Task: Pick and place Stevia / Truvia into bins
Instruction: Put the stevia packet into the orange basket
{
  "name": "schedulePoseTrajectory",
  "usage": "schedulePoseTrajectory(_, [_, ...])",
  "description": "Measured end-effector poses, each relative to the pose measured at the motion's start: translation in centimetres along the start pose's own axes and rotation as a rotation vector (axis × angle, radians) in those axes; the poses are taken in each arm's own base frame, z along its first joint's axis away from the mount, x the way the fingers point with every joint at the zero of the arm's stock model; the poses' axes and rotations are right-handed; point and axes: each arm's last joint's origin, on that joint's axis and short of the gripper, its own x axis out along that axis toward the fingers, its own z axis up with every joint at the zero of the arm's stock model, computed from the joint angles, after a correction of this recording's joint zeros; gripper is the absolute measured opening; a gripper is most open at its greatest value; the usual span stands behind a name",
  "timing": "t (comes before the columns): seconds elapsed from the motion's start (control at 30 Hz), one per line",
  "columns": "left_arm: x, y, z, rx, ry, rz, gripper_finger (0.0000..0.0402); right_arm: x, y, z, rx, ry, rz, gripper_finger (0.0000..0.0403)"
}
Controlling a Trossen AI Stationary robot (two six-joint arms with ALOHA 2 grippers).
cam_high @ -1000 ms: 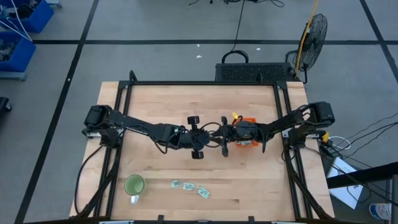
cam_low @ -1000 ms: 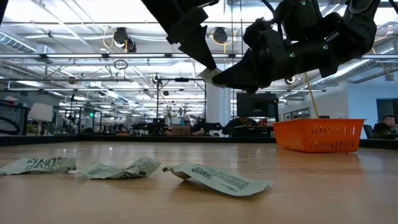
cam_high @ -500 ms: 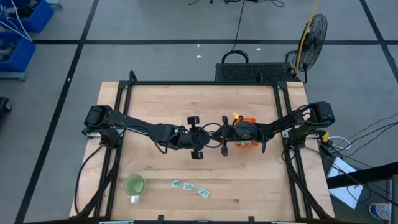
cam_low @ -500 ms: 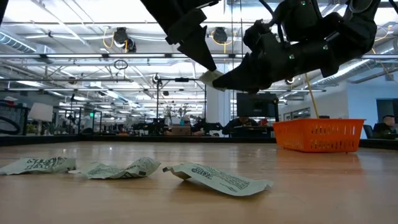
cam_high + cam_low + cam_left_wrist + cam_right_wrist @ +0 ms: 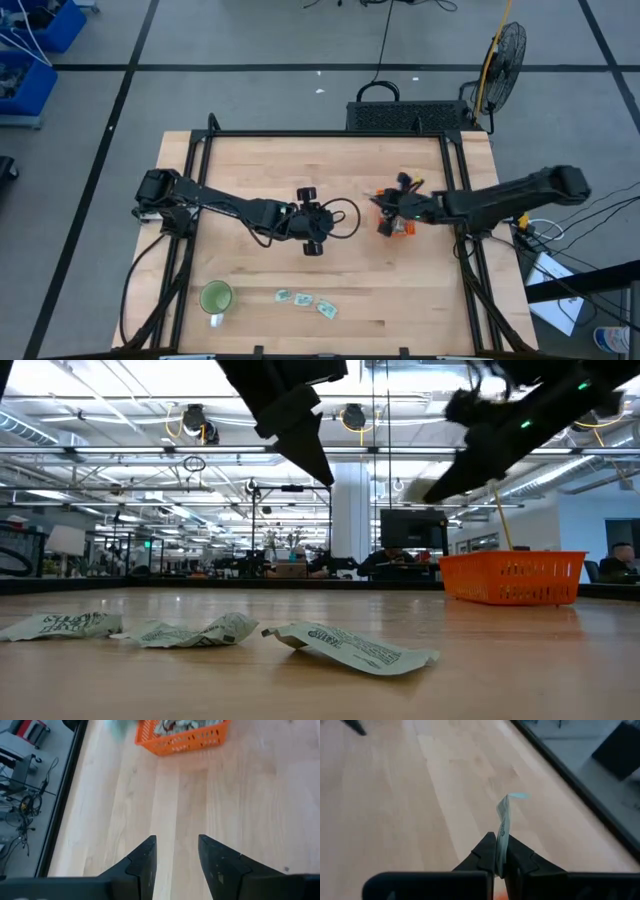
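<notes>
My right gripper (image 5: 500, 851) is shut on one pale green and white sachet (image 5: 503, 820) and hangs above the table by the orange tray (image 5: 403, 229) at the right of the middle. The tray (image 5: 182, 741) holds several sachets. My left gripper (image 5: 176, 855) is open and empty over the table's middle (image 5: 315, 222), its fingers pointing toward the tray. Three more sachets (image 5: 350, 647) (image 5: 195, 632) (image 5: 60, 625) lie flat on the wood near the front edge (image 5: 303, 299). My right gripper pinches one end of the sachet (image 5: 501, 839) between its two fingers. The sachet stands edge-on and sticks out past the fingertips, its free end (image 5: 512, 796) curled over. It is lifted clear of the table.
A round green cup (image 5: 216, 297) stands at the front left, beside the loose sachets. A black frame (image 5: 320, 135) runs around the table's edges. Bare wood lies between the two grippers and in front of the tray.
The two grippers met over the table's middle with the sachet between them. My right gripper has drawn away toward the table's right edge with the sachet, its arm swung out, and now hangs by the orange tray. My left gripper stays at the middle, without the sachet.
</notes>
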Motion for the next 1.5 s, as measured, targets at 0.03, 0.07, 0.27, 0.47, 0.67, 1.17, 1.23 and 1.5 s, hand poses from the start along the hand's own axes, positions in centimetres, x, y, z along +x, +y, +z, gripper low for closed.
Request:
schedulePoseTrajectory(0.03, [0.0,0.0,-0.1,0.004,0.006,0.000,0.0152,-0.9,-0.3,-0.1,0.021,0.014,0.006,0.0009])
schedulePoseTrajectory(0.07, [0.0,0.0,-0.1,0.007,0.013,0.000,0.0152,-1.7,-0.6,-0.3,0.045,0.034,0.009,0.0010])
schedulePoseTrajectory(0.27, [0.0,0.0,-0.7,0.004,0.065,-0.003,0.0152,-3.9,-1.7,-3.4,0.182,0.240,-0.039,0.0013])
schedulePoseTrajectory(0.47, [-0.1,-0.4,-1.2,-0.070,0.118,-0.114,0.0152,-3.0,-2.0,-5.4,0.151,0.306,-0.077,0.0016])
schedulePoseTrajectory(0.67, [-0.8,-1.8,-1.7,-0.057,0.181,-0.320,0.0152,-2.4,-1.8,-5.1,0.175,0.294,-0.052,0.0045])
schedulePoseTrajectory(1.17, [-6.0,-11.1,-4.1,0.001,0.324,-0.604,0.0152,-1.9,-1.2,-3.4,0.153,0.124,0.010,0.0086])
schedulePoseTrajectory(1.23, [-6.0,-12.6,-4.7,0.008,0.331,-0.569,0.0152,-1.8,-1.1,-3.0,0.159,0.086,0.022,0.0086])
schedulePoseTrajectory(1.5, [-3.2,-15.9,-6.7,0.138,0.374,-0.478,0.0152,-1.9,-0.5,-0.8,0.171,-0.109,0.175,0.0086])
